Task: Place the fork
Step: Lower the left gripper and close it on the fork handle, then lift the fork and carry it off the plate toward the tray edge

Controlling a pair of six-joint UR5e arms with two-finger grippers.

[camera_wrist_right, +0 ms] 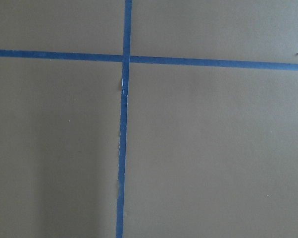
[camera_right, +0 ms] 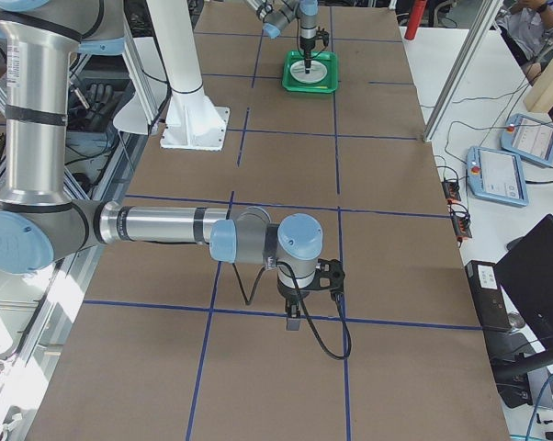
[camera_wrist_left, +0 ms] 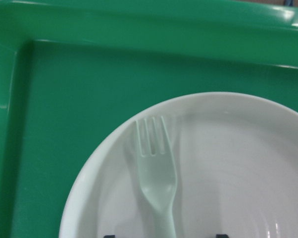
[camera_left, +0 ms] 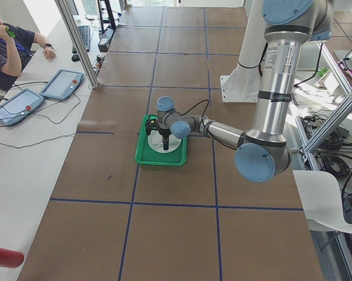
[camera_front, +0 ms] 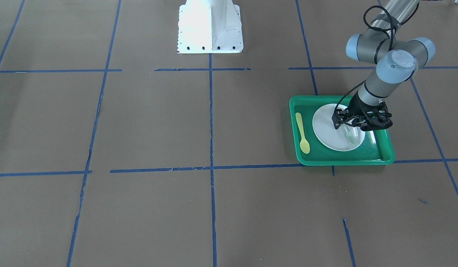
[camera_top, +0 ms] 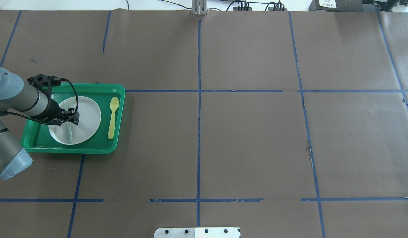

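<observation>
**Fork.** The fork (camera_wrist_left: 159, 183) lies flat on the plate (camera_wrist_left: 238, 163), near the rim, and the plate sits in the green tray (camera_wrist_left: 89, 89). In the left wrist view the tines point toward the tray wall, and the handle runs down out of the picture.

**Left end effector.** The left end effector (camera_top: 67, 121) hangs over the plate, directly above the fork. Only the left wrist view shows its state: two dark fingertips (camera_wrist_left: 105, 235) show at the lower edge, set wide apart on either side of the handle, neither touching it. The fork is not held. In the overhead view the end effector covers the middle of the fork, so only the handle end shows below it.

**Spoon.** A yellow spoon (camera_top: 113, 117) lies on the tray floor beside the plate, apart from it. It shows in the overhead and front-facing views but not in the wrist view.

**Right end effector.** The right end effector (camera_right: 293, 317) shows only in the exterior right view, pointing down over bare surface (camera_top: 223, 138), well apart from the tray. It is wide open. Its wrist camera shows only brown surface and a crossing of blue tape (camera_wrist_right: 122, 148).
</observation>
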